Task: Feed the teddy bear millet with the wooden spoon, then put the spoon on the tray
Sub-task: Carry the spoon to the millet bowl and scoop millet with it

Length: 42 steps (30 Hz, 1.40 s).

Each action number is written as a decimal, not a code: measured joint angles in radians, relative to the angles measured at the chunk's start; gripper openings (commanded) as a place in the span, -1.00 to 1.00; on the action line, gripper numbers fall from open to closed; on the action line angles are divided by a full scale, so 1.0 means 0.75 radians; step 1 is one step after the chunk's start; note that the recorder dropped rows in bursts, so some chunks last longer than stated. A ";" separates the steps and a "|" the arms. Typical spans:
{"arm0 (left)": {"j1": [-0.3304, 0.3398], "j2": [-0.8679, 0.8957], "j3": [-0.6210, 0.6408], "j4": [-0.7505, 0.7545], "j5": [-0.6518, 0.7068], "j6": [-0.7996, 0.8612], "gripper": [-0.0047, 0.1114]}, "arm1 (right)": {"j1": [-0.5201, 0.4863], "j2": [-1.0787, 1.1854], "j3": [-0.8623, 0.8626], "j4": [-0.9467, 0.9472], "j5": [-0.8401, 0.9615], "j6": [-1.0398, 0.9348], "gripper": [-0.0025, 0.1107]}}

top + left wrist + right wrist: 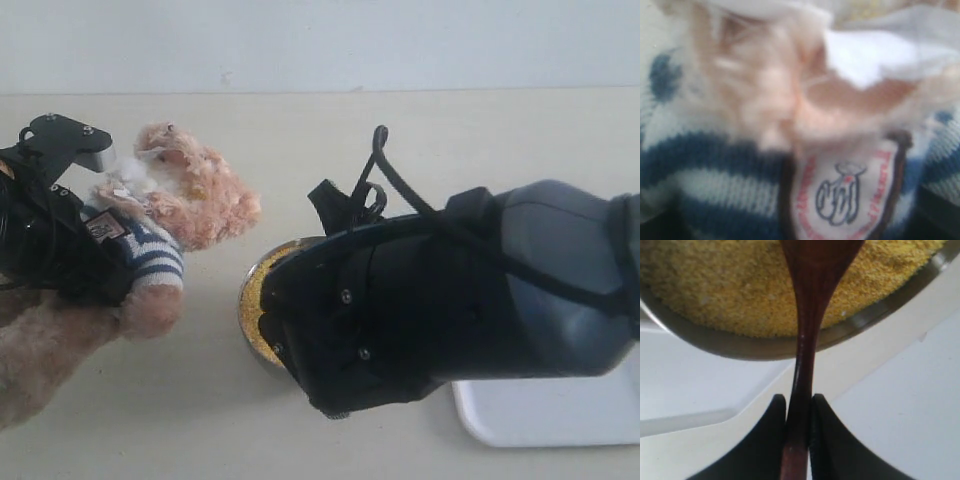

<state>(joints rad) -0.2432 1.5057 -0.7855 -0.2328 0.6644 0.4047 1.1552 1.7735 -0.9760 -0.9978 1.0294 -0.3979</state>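
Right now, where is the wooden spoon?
In the right wrist view, the wooden spoon is pinched by its handle in the right gripper, its bowl end reaching over the millet in the metal bowl.

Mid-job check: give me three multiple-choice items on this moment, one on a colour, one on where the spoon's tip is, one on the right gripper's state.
1. The teddy bear's shirt stripes are:
A. red and white
B. navy and white
C. green and yellow

2. Where is the wooden spoon's bowl end?
A. At the bear's muzzle
B. Against the bear's badge
C. Over the millet in the metal bowl

3. The right gripper is:
A. shut on the spoon's handle
B. open and empty
C. shut on the bowl's rim

Answers:
1 B, the left wrist view shows dark blue and white knit bands.
2 C, the right wrist view shows the spoon widening over the yellow grains.
3 A, both fingers press the slim handle between them.
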 measured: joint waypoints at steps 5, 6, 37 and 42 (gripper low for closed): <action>0.000 0.000 0.000 0.000 0.000 0.000 -0.85 | -0.006 -0.003 0.000 0.088 0.000 -0.083 -0.96; 0.000 0.000 0.000 0.000 0.000 0.000 -0.85 | -0.006 -0.003 0.000 0.091 0.000 -0.087 -0.96; 0.000 0.000 0.000 -0.003 0.000 0.000 -0.85 | -0.116 -0.041 0.000 0.300 -0.071 -0.002 -0.96; 0.000 0.000 0.000 -0.004 0.000 0.000 -0.85 | -0.116 -0.041 0.000 0.302 -0.071 0.031 -0.96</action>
<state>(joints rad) -0.2432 1.5057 -0.7855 -0.2357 0.6644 0.4047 1.0683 1.7427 -0.9760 -0.7711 0.9763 -0.3743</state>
